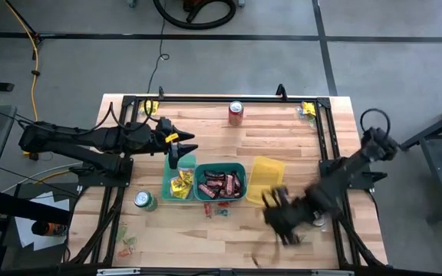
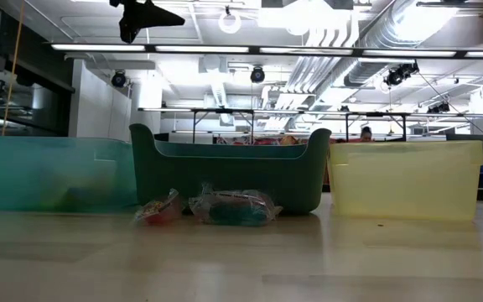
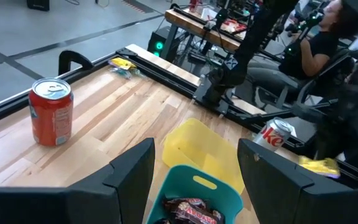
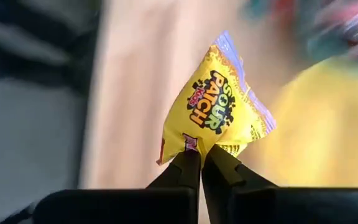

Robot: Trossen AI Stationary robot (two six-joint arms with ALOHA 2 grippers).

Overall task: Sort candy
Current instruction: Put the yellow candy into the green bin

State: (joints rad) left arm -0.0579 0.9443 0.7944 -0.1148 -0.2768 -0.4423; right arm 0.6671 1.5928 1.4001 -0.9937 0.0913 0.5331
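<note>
The right gripper [image 4: 201, 163] is pinched shut on the bottom corner of a bright yellow packet [image 4: 215, 107], which stands up from the fingertips with its long axis running away from the claw, tilted a little to one side; its black lettering reads "SOUR PATCH KIDS" along that axis. In the high view this right gripper [image 1: 282, 218] is just beside the yellow bin [image 1: 266, 175], off its front corner, over bare table. The yellow bin sits touching the teal bin [image 1: 219, 167], which holds dark brown-red bars [image 1: 221, 185]; in the left wrist view one bar's [image 3: 190, 214] wrapper shows white letters too cut off to read. A lighter teal bin [image 1: 167, 182] on the teal bin's other side holds more yellow packets [image 1: 181, 183]. Small clear wrapped sweets [image 2: 229, 207] lie on the table against the teal bin's front wall. The left gripper [image 1: 181, 142] hangs above the back edge of the lighter teal bin with its fingers wide apart, holding nothing. A red can [image 3: 51, 112] stands upright behind the bins, a green can [image 1: 145, 201] to the left of the lighter one, and a Diet Coke can [image 3: 274, 133] beyond the yellow bin.
</note>
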